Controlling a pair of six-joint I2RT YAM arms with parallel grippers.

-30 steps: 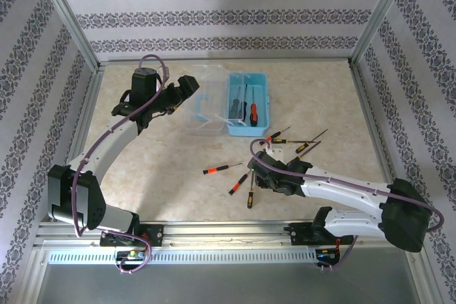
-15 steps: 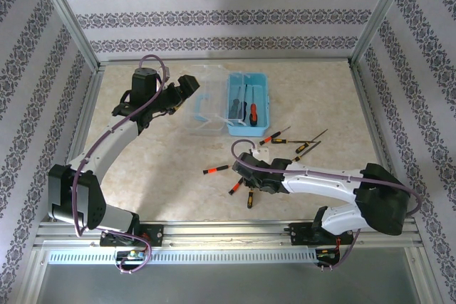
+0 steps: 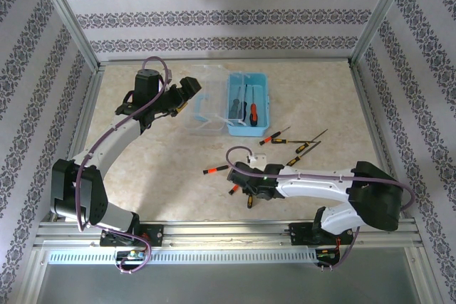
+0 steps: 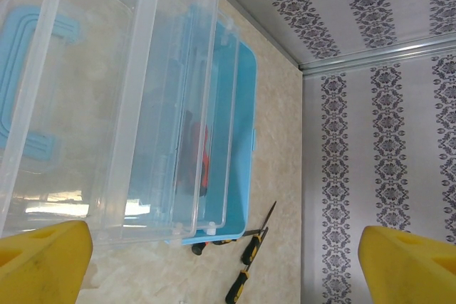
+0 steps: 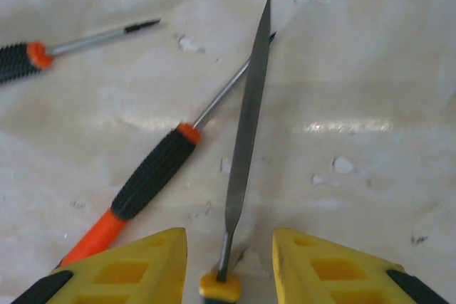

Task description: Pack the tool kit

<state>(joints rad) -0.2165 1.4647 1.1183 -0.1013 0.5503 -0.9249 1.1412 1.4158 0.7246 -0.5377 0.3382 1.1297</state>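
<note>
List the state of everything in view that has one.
tool box, open, tools inside
lid, swung open, lying beside the box
left gripper, open, empty
right gripper, open, jaws straddling the file
file, lying on the table, ungripped

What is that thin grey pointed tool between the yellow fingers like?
The slim grey metal file tapers to a sharp tip and ends in a yellow collar at the handle. It lies on the pale marbled table, its blade crossing over the shaft of a black-and-orange screwdriver. The right gripper straddles its handle end, jaws open.
</note>
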